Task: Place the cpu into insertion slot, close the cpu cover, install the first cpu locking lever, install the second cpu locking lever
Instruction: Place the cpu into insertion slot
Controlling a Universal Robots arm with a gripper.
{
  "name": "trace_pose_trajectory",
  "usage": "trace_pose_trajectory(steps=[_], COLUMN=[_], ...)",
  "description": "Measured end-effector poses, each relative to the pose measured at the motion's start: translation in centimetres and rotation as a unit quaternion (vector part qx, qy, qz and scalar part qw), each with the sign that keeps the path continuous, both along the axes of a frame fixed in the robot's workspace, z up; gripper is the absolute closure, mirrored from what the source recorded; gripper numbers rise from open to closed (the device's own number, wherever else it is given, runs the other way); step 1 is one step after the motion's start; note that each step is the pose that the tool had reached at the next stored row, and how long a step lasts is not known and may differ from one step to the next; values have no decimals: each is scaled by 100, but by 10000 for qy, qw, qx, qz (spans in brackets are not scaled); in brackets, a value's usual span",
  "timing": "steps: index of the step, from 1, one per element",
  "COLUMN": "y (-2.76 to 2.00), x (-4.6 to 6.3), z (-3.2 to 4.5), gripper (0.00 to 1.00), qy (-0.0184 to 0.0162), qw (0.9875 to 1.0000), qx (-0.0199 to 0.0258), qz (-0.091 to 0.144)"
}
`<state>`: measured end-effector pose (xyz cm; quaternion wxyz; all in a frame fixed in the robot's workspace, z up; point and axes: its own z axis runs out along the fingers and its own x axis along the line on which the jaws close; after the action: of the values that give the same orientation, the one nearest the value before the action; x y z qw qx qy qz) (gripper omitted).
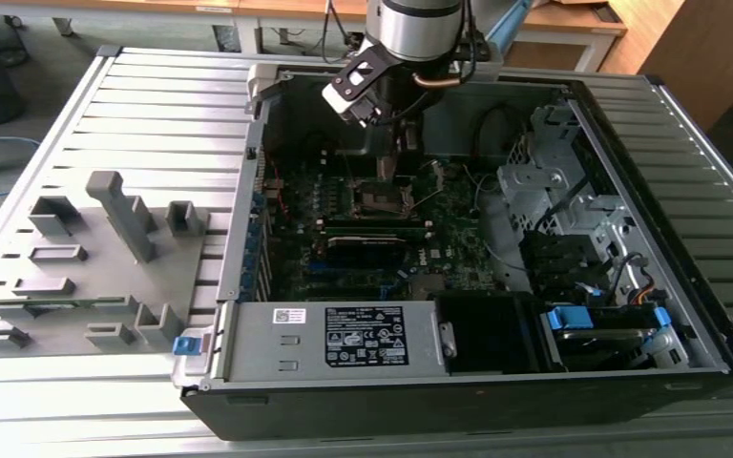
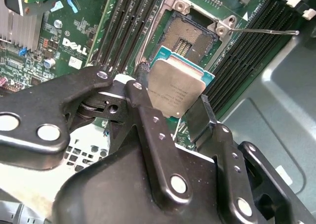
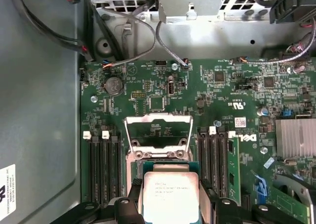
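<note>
My gripper (image 2: 170, 96) is shut on the cpu (image 2: 178, 85), a small square chip with a dull silver top and a green edge, pinched by two opposite sides between the black fingers (image 2: 142, 98). In both wrist views the cpu (image 3: 170, 197) hangs a little above and just to one side of the insertion slot (image 2: 185, 36), whose dark contact field lies bare. The cpu cover (image 3: 158, 118) stands swung open behind the slot, and green board shows through its window. A thin metal locking lever (image 2: 261, 32) sticks out free beside the slot. In the exterior view the gripper (image 1: 392, 162) reaches down into the case over the slot (image 1: 380, 196).
Long black memory slots (image 3: 103, 164) flank the socket on both sides. A finned heatsink (image 3: 296, 137) and cables (image 3: 123, 56) sit on the board. The power supply (image 1: 341, 336) and the drive bays (image 1: 557, 210) crowd the case. A grey fixture tray (image 1: 87, 258) lies at the exterior view's left.
</note>
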<state>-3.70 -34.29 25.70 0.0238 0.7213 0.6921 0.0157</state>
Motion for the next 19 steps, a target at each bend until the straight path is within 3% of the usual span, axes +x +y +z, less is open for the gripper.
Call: trace_pose_trajectory(steps=[5,19], y=[0,0], x=[0,-6], z=[-18,-78], gripper=[46,46], qy=[-30,-57], qw=[9998,9994], qx=[1,1], qz=[188,353])
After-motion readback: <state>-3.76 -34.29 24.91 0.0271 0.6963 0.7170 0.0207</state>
